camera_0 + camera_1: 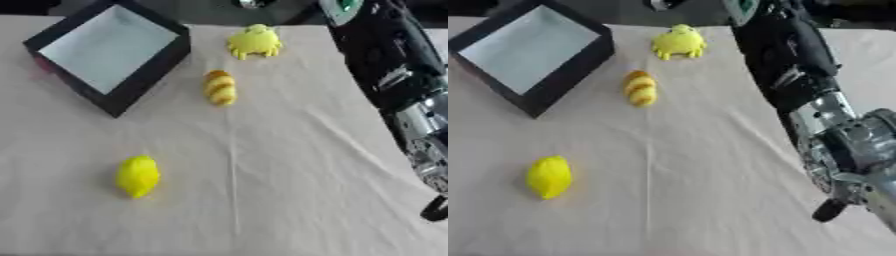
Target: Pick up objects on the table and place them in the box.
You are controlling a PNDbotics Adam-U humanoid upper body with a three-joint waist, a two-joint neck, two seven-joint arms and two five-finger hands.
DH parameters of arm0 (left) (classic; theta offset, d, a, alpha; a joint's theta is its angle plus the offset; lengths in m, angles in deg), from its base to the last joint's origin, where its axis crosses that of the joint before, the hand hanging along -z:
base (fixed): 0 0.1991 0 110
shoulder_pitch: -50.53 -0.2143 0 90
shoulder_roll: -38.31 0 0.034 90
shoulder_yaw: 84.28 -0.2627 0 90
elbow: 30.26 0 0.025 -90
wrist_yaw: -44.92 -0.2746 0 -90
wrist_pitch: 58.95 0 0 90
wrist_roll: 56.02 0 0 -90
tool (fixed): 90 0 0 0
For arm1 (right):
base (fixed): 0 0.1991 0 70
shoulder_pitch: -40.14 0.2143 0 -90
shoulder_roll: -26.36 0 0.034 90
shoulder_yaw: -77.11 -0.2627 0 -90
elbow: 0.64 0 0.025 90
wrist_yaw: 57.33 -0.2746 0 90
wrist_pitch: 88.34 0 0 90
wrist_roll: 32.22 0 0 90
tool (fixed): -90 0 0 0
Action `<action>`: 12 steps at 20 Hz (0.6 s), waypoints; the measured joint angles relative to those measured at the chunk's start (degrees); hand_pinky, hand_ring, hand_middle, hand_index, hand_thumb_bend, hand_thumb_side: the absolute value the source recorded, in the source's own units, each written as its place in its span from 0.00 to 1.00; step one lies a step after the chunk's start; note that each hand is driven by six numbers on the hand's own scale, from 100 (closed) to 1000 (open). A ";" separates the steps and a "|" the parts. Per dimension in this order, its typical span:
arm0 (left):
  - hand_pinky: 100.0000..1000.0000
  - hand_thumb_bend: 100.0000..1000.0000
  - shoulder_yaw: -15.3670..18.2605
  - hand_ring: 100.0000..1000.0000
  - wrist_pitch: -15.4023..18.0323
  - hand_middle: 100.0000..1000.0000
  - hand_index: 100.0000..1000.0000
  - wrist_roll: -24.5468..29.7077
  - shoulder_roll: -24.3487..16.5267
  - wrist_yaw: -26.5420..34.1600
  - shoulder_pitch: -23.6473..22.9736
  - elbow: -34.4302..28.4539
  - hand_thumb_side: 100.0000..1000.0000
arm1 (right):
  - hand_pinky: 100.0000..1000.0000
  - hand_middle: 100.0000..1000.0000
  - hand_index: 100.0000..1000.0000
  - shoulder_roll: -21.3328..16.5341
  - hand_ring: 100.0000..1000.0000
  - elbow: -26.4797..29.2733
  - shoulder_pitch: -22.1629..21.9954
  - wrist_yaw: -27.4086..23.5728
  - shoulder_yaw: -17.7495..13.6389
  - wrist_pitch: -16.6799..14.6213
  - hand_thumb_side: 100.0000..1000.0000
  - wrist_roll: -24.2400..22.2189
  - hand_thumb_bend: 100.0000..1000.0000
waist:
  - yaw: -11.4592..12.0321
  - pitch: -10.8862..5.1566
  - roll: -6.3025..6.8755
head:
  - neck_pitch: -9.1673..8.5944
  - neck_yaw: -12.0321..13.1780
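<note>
Right eye view shows the right hand [846, 197] raised at the table's right edge, fingers unreadable, nothing yet lifted: reaching the yellow lemon-shaped toy [549, 177] front-left, near the black open box [562, 80], seems next.

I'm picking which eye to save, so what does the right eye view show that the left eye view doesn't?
Only the right eye view shows more of the right arm, down to a dark tip at its low end. Only the left eye view shows more cloth left of the box. Both share the box, the lemon, the striped toy, the yellow toy and the tablecloth.
</note>
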 measured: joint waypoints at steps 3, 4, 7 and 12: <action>0.87 0.05 0.00 0.74 0.00 0.81 0.79 0.00 -0.02 -0.02 -0.02 0.02 0.84 | 0.95 0.89 0.93 -0.51 0.94 -2.82 1.65 2.32 0.00 -1.50 0.43 -2.61 0.43 | -0.08 0.00 -0.16 | 0.00 0.01; 0.87 0.05 0.00 0.74 0.01 0.81 0.79 0.01 -0.02 -0.02 -0.02 0.04 0.84 | 0.95 0.90 0.94 -0.54 0.94 -3.54 2.00 3.22 -0.02 -1.76 0.43 -3.43 0.43 | -0.13 0.00 -0.18 | 0.00 0.01; 0.87 0.05 0.00 0.74 0.02 0.81 0.78 0.02 -0.02 -0.02 -0.02 0.24 0.84 | 0.95 0.90 0.94 -0.54 0.94 -5.21 2.54 5.52 -0.07 -2.29 0.43 -5.43 0.43 | -0.14 0.00 -0.19 | 0.00 -0.07; 0.87 0.05 0.00 0.74 0.04 0.81 0.78 0.04 -0.02 -0.02 -0.02 0.30 0.83 | 0.95 0.91 0.94 -0.35 0.95 -6.73 2.78 8.63 -0.41 -2.84 0.35 -7.76 0.40 | -0.12 0.01 0.01 | -0.35 -0.38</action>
